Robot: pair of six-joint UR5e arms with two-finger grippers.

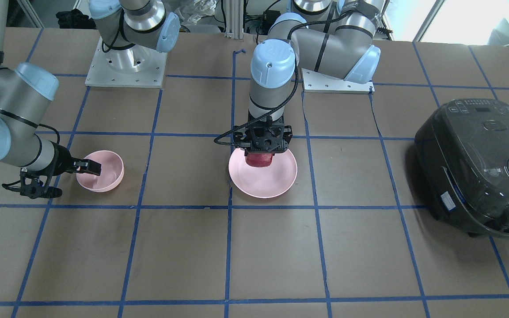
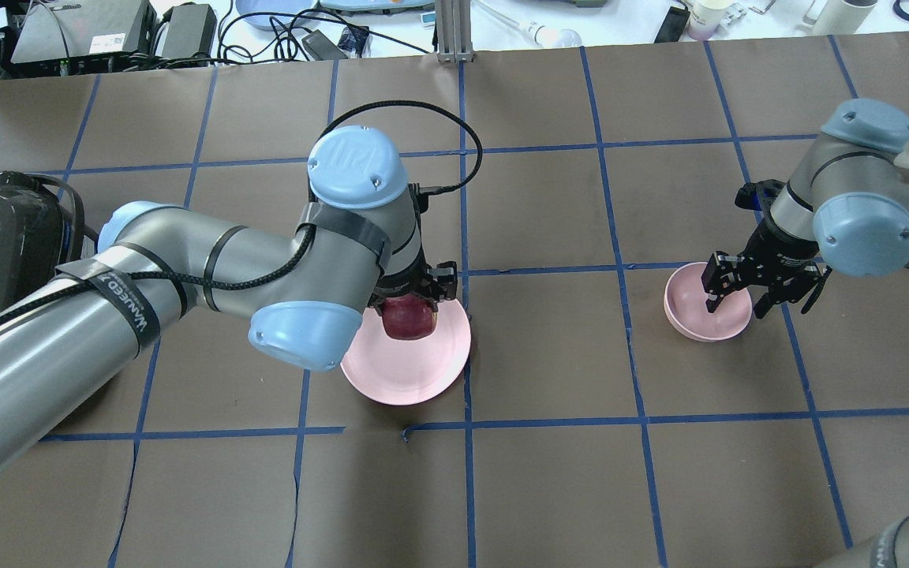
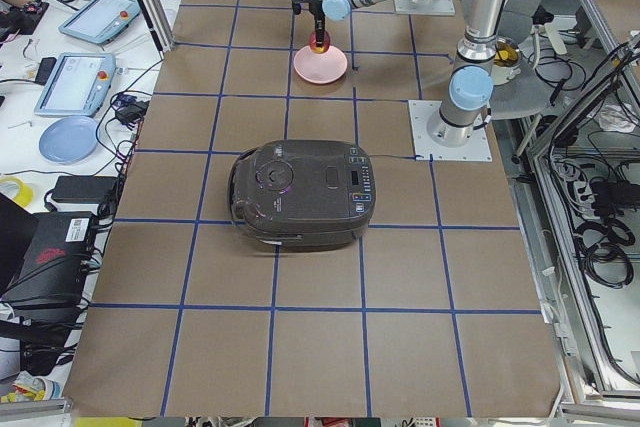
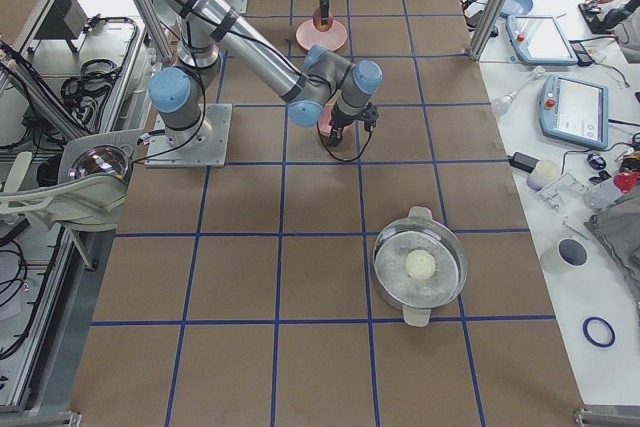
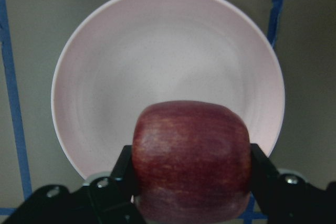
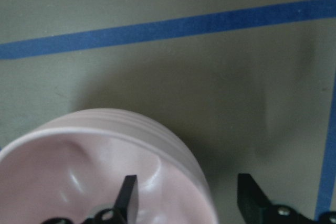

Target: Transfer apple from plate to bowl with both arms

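Blocky dark-red apple (image 5: 191, 156) clamped in the vertical left end effector (image 1: 260, 157), plate (image 5: 157, 51) below. The right end effector (image 6: 190, 195), wide, straddles the bowl (image 6: 79, 156) rim.

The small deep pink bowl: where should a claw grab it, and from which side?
Pinch the rim of the small deep pale pink bowl from above, one finger inside, one outside. Its thin, upright wall suits a pinch, while the whole bowl looks too wide to span. The right black two-finger claw straddles the rim like that, open.
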